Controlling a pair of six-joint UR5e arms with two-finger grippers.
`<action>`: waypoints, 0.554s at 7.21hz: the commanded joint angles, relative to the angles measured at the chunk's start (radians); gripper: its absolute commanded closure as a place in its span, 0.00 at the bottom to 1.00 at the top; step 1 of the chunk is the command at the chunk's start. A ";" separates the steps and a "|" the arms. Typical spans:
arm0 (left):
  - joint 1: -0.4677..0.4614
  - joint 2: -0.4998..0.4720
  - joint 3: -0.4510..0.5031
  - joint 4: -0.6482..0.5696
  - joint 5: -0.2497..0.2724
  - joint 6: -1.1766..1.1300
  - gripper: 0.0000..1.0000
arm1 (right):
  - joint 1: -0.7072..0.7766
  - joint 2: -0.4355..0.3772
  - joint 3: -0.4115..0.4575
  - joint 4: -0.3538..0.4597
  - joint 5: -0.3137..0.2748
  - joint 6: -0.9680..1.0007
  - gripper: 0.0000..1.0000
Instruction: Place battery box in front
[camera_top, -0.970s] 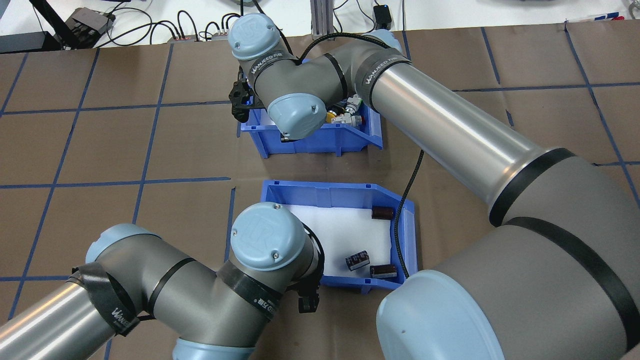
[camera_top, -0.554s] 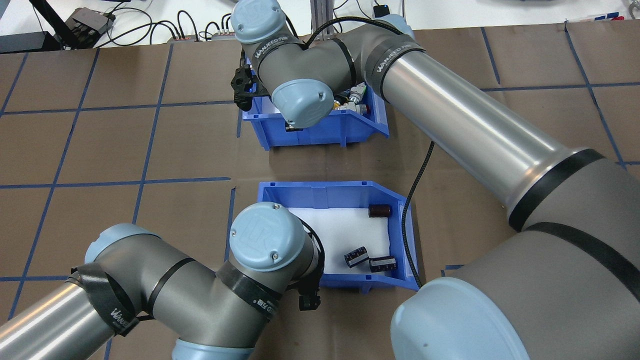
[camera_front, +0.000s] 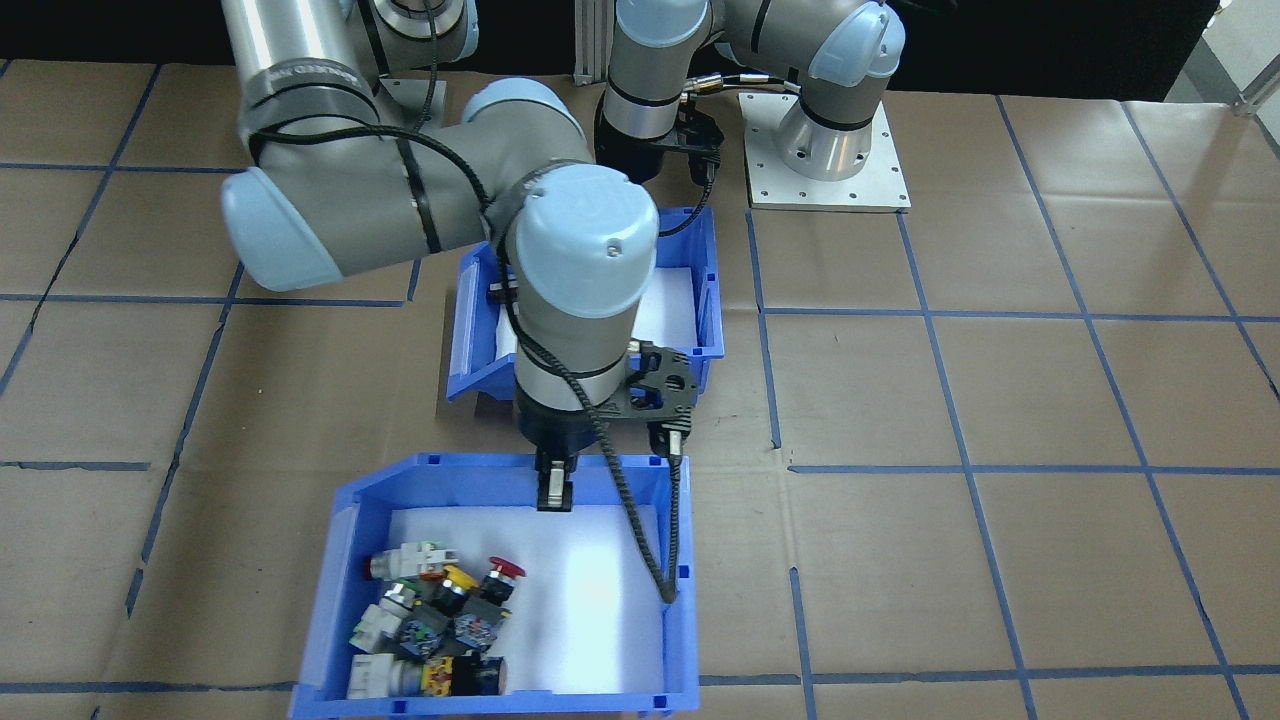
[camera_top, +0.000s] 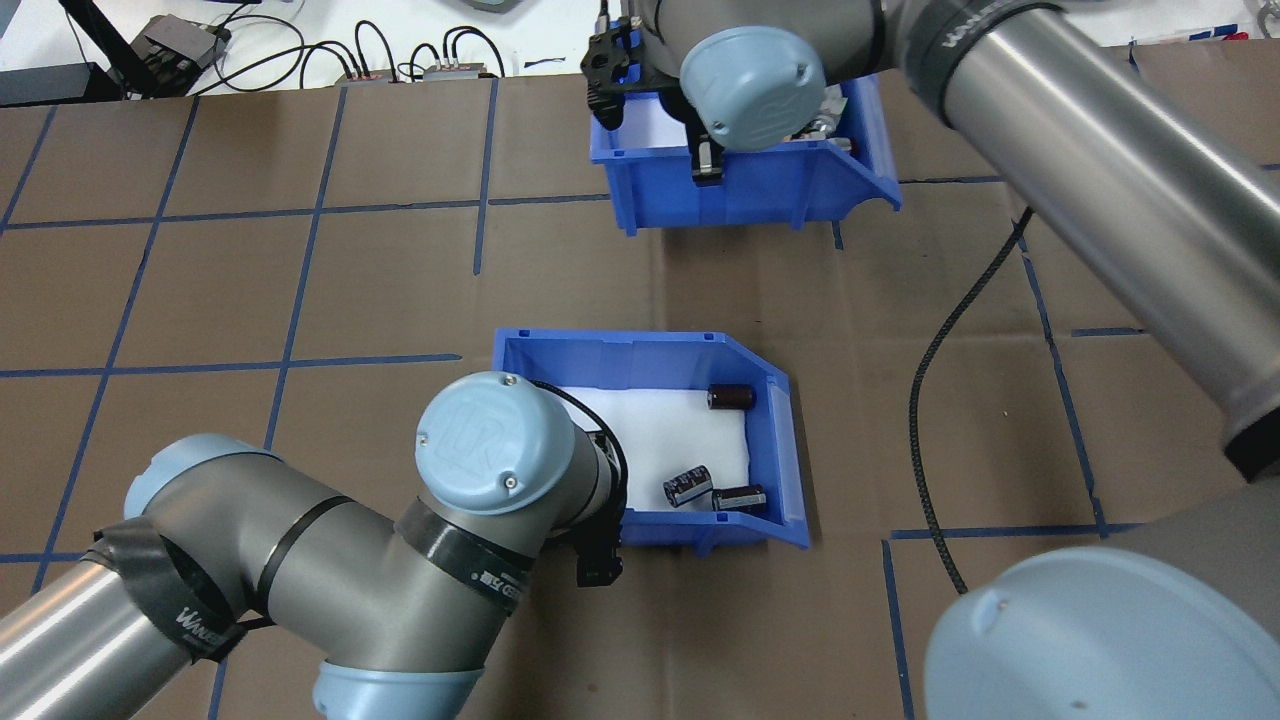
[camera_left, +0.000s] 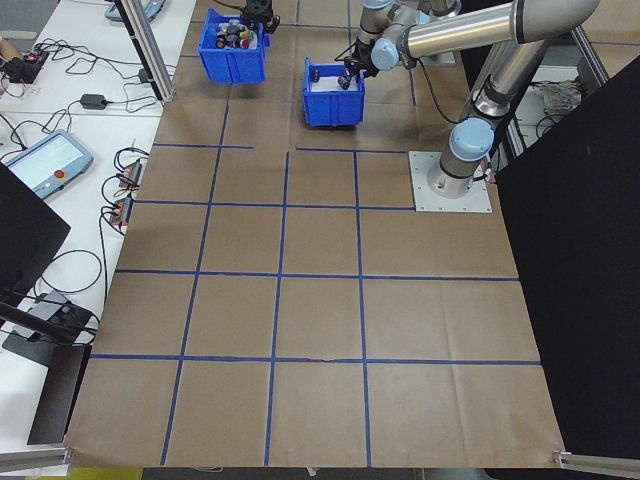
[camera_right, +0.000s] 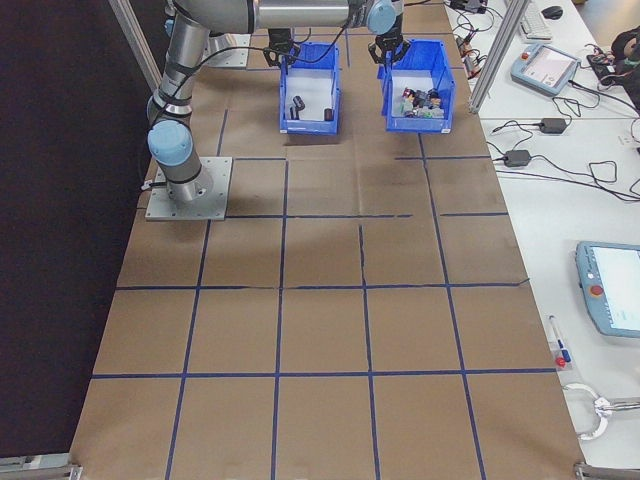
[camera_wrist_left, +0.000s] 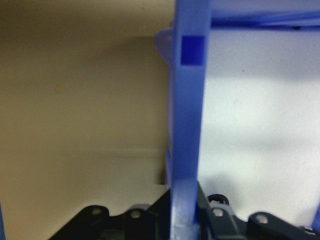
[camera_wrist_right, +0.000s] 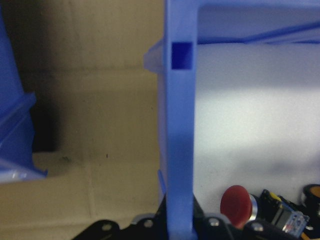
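The battery box (camera_top: 640, 352) is a blue bin with a white foam floor and three dark cylinders (camera_top: 731, 397) inside, held just above the middle of the table. My left gripper (camera_top: 598, 562) is shut on its near-left wall, which runs between the fingers in the left wrist view (camera_wrist_left: 189, 125). The other blue bin (camera_top: 760, 190), holding colourful push-button switches (camera_front: 440, 610), sits farther from the robot. Its near wall is clamped by my right gripper (camera_front: 553, 490), and the right wrist view shows that wall (camera_wrist_right: 180, 125) between the fingers. A strip of bare table separates the two bins.
A black cable (camera_top: 935, 400) hangs from the right arm and trails over the table right of the battery box. Cables and devices (camera_top: 180, 45) line the far edge. The left arm's base plate (camera_front: 830, 185) lies behind the battery box.
The right arm has carried the switch bin farther from the robot and to the right. The battery box, held by the left gripper, has shifted slightly left and away.
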 joint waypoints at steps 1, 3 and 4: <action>0.188 0.053 0.010 -0.010 -0.008 0.173 1.00 | -0.120 -0.080 0.046 0.026 0.001 -0.098 1.00; 0.347 0.014 0.087 -0.014 -0.127 0.252 1.00 | -0.239 -0.198 0.180 0.020 0.020 -0.221 1.00; 0.373 -0.052 0.158 -0.011 -0.162 0.268 1.00 | -0.297 -0.259 0.266 0.008 0.032 -0.268 1.00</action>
